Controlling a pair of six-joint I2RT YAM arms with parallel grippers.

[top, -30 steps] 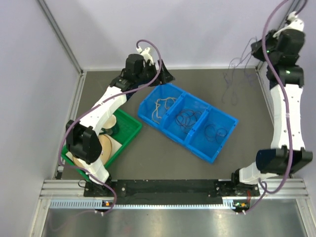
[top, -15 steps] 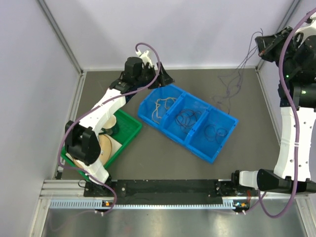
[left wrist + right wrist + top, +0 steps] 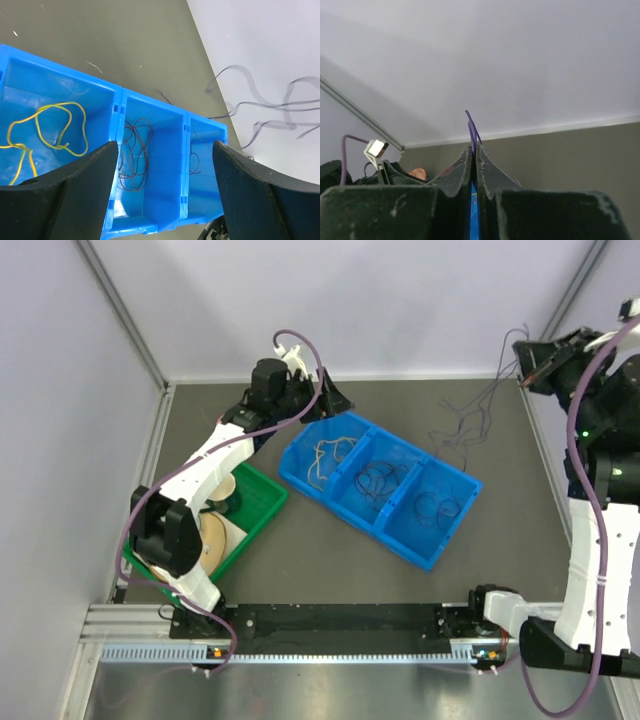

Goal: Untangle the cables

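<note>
The right gripper (image 3: 524, 358) is raised at the far right corner of the table (image 3: 330, 570), its 2 fingers pressed together on a bunch of thin dark purple cables (image 3: 468, 412). In the right wrist view a short purple loop sticks up above the pinched tips. From the grip, these cables hang down to the left and trail onto the table just beyond the far right end of the blue bin (image 3: 473, 483).

The left gripper (image 3: 332, 394) hovers over the far left end of that bin with its fingers spread wide apart, and we see nothing between them.

The bin has 3 compartments. The left 1 holds a cream-yellow cable (image 3: 326, 454), while the middle 1 holds a dark coil (image 3: 378, 478) and the right 1 another dark coil (image 3: 438, 508).

A green tray (image 3: 260, 500) sits near the left edge, just beside the bin.
</note>
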